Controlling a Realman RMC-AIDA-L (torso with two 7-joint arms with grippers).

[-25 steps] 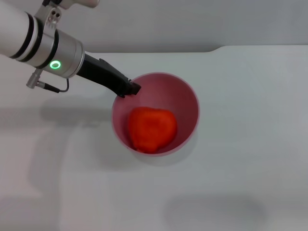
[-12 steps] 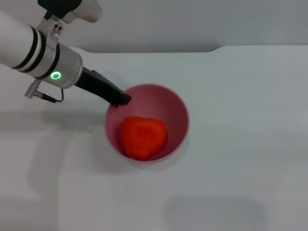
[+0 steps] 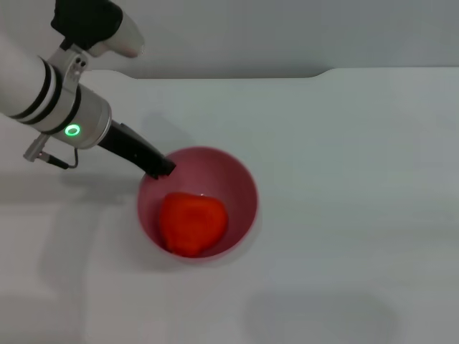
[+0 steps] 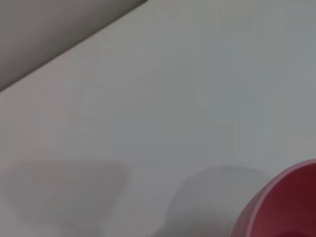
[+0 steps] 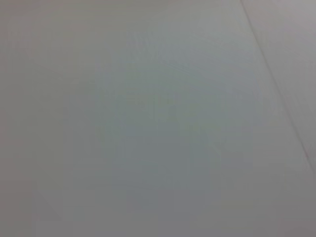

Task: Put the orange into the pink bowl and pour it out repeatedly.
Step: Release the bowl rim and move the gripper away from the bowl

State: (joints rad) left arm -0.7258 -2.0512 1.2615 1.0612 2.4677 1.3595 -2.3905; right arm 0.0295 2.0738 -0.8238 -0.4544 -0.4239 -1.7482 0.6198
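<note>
The pink bowl (image 3: pixel 240 188) sits upright left of the table's middle in the head view, with the orange (image 3: pixel 191 222) lying inside it. My left gripper (image 3: pixel 161 168) reaches in from the upper left and is shut on the bowl's far-left rim. The left wrist view shows only a piece of the bowl's rim (image 4: pixel 281 197) and bare table. My right gripper is out of view; its wrist view shows only bare table.
The white table (image 3: pixel 344 179) spreads out to the right of and in front of the bowl. Its back edge (image 3: pixel 237 75) runs along the top of the head view, with a step at the upper right.
My left gripper has carried the bowl, with the orange in it, to the left and toward the table's front. The orange has stayed inside.
</note>
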